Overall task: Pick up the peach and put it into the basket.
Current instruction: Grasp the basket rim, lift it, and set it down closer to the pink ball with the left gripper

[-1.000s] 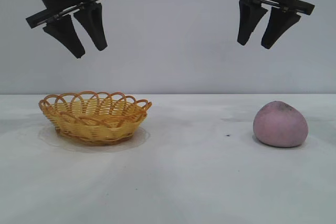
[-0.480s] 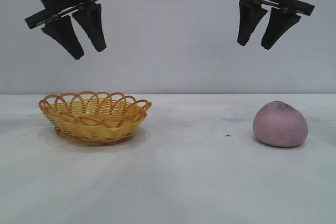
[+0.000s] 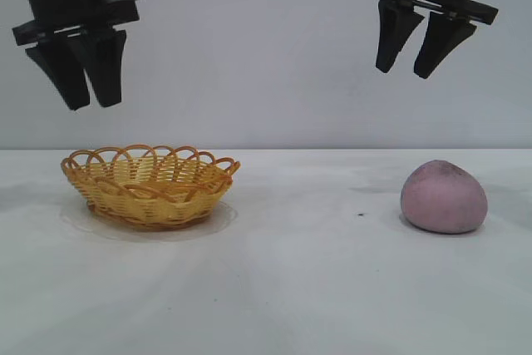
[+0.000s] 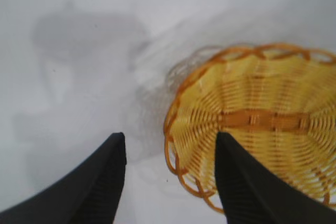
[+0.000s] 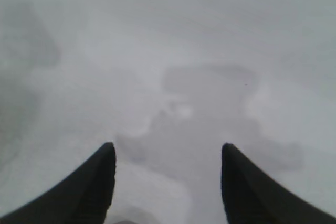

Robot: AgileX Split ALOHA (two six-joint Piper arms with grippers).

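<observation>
1. A pale desk [image 3: 291, 288] spreads under two dark robot arms, with a plain grey wall behind.
2. The left claw [image 3: 87, 93] hangs high above the desk, over the left rim of the basket, its two fingers parted and gripping nothing; it has swung left and turned since a moment ago.
3. The right claw [image 3: 411, 60] hangs high on the other side, up and a little left of the peach, fingers likewise spread and empty.
4. The basket [image 3: 150, 184], yellow weave with an orange looped rim, sits empty at the left of the desk.
5. The peach [image 3: 443, 197], dusty pink, rests on the desk at the right, well apart from the basket.
</observation>
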